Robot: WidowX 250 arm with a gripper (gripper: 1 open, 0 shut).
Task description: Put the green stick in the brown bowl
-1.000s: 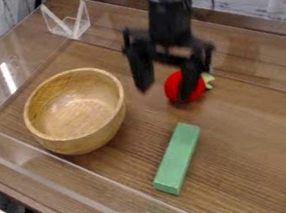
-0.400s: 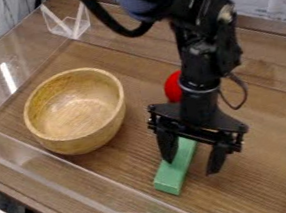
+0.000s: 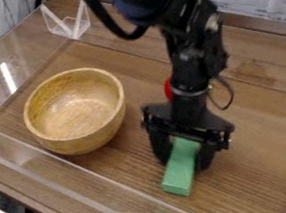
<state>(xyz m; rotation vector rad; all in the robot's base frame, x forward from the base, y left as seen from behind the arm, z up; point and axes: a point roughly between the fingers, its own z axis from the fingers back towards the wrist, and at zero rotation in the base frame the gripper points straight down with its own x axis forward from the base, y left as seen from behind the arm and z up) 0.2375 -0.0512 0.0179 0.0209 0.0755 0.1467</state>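
At the left we see the brown bowl point(image 3: 75, 111), a thick-walled wooden bowl with visible grain, sitting upright on the wooden table point(image 3: 261, 111) with nothing inside it. A clear plastic wall point(image 3: 62, 181) runs along the near edge of the table, and a small clear stand point(image 3: 66, 21) sits at the far left corner.

Right of the bowl and well apart from it, we find the gripper point(image 3: 186, 153), pointing straight down from the dark arm point(image 3: 182, 32). Its two dark fingers point(image 3: 159, 141) are spread wide and stand on either side of the far end of the green stick point(image 3: 184, 169); we cannot tell whether either finger touches the block.

The green stick lies flat on the table, its long axis running from the gripper towards the near edge, its near end free and in plain view.

Behind the arm, a small part of a red round fruit point(image 3: 171, 86) shows, mostly hidden.
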